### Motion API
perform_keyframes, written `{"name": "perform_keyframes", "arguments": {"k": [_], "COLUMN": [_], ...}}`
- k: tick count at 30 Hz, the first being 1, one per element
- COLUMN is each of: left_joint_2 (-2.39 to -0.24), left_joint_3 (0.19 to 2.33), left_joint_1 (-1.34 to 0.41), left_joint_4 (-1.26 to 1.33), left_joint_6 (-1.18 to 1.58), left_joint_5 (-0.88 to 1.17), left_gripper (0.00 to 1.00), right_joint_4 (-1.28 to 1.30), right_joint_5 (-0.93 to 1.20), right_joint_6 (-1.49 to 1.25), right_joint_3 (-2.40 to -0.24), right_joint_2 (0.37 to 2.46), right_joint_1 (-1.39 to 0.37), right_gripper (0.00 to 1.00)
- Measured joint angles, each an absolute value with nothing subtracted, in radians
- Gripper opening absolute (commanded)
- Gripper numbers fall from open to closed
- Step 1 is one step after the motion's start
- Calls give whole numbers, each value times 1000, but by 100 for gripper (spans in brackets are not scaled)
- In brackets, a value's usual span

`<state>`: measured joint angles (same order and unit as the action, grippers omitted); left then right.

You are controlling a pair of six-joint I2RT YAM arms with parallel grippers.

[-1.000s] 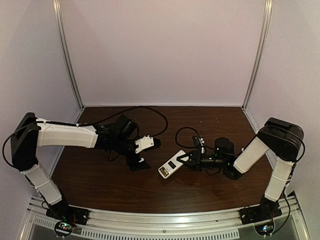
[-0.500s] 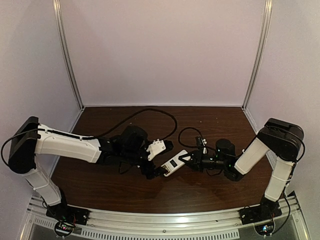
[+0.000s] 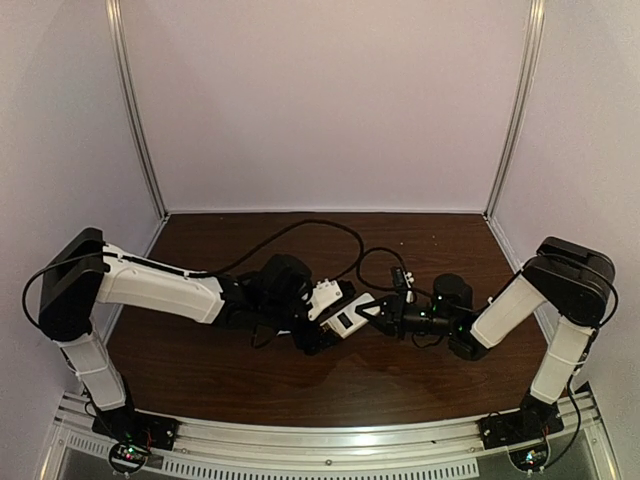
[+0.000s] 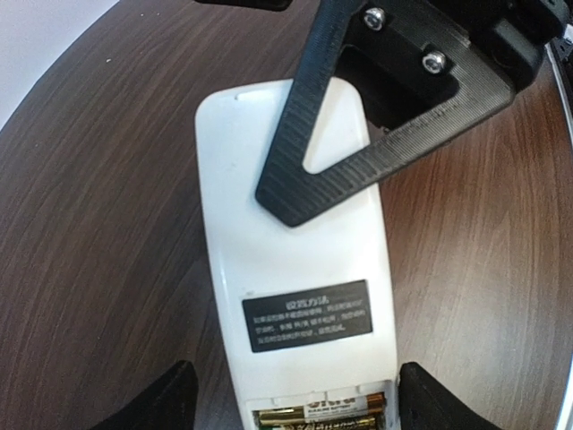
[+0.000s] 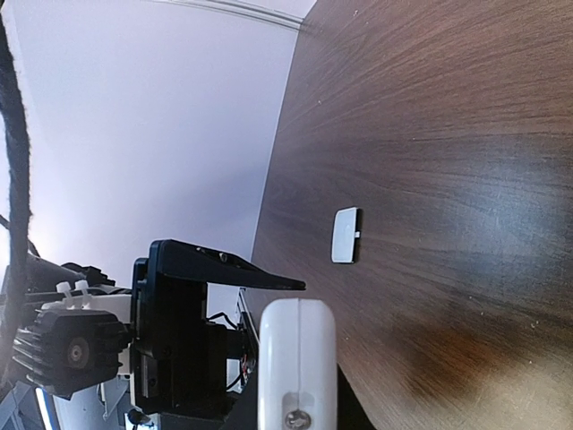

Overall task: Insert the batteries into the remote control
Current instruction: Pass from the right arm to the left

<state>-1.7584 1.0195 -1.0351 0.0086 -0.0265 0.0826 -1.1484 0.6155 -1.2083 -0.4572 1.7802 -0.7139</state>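
- The remote [image 4: 295, 269] is above the middle of the surface [image 4: 89, 224], well apart from every edge, plain white back up, with a dark printed label [image 4: 307, 313] across it.
- The right fingers [image 4: 285, 170] hold the remote by its far end; one black finger lies flat across the white back. The remote hangs above the surface.
- The batteries [image 4: 315, 415] show as gold-yellow cylinders lying inside the open recess at the near end of the remote. Only part of the recess is in view, so the count cannot be confirmed.
- The left fingers [image 4: 161, 408] stand wide, one on each side of the battery end, just beside the remote and gripping nothing.
- A small white plate [image 5: 346, 235], possibly the battery lid, lies alone on the surface, apart from both arms.
- Judgement: loading looks to be at its last stage, checking or seating the batteries.
- Next move calls for the left fingers to close on the battery end of the remote and the right fingers to let go.
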Motion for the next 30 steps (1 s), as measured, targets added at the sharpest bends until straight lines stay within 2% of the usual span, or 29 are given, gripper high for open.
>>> {"name": "perform_keyframes", "arguments": {"k": [4,10,14,18,21,25,30], "left_joint_2": [-1778,-1786,-1786,-1786,-1786,-1781,-1752], "left_joint_3": [1038,1048,1055,1058,1058,1045,1018], "left_joint_1": [-1036,-1038,-1037,-1038,-1037,-1037,-1034], "left_joint_4": [6,-2,-10,-24,-45,-64,-101], "left_joint_6": [-24,-22,-20,-26,-44,-68,-112], "left_joint_5": [85,84,81,81,84,100,150], "left_gripper": [63,55,41,30,25,23,22], "right_joint_4": [-1148,-1149,-1151,-1144,-1126,-1079,-982], "right_joint_5": [601,587,582,587,598,610,618], "right_joint_6": [-1208,-1208,-1208,-1204,-1201,-1175,-1127], "right_joint_3": [-461,-461,-461,-461,-462,-463,-454], "right_joint_2": [1780,1780,1780,1777,1760,1713,1623], "right_joint_1": [-714,-714,-714,-716,-717,-713,-673], "right_gripper": [6,9,15,37,59,68,74]}}
